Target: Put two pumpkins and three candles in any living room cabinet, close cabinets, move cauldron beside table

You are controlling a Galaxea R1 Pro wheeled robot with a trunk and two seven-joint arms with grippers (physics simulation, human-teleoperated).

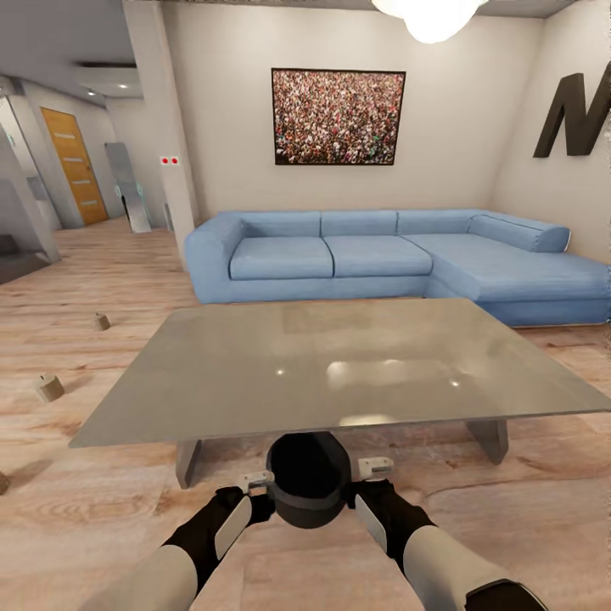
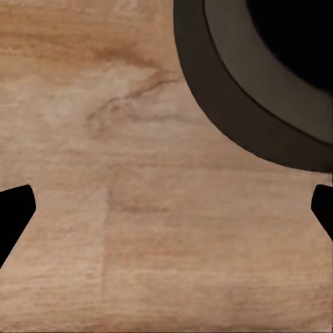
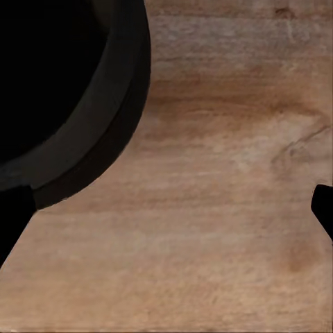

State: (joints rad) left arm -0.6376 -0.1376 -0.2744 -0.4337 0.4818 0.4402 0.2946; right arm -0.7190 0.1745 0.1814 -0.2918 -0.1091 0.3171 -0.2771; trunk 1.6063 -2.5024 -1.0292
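Observation:
The dark cauldron [image 1: 308, 492] is low at the near edge of the grey glossy table [image 1: 255, 373], its far rim tucked under the tabletop. My left gripper [image 1: 255, 494] and right gripper [image 1: 370, 490] flank it, one on each side. In the left wrist view the left gripper [image 2: 166, 201] is open over bare floor, with the cauldron's rim [image 2: 236, 97] off to one side. The right gripper [image 3: 166, 208] is open too, with the cauldron's rim [image 3: 104, 118] beside it. Two tan candles [image 1: 102, 321] [image 1: 49, 388] stand on the floor to the left. The pumpkins and the cabinet are out of view.
A blue corner sofa [image 1: 382, 255] runs behind the table. A small brown thing [image 1: 2, 482] is cut off by the picture's left edge. A hallway with an orange door [image 1: 75, 165] opens at the far left. Wooden floor stretches left of the table.

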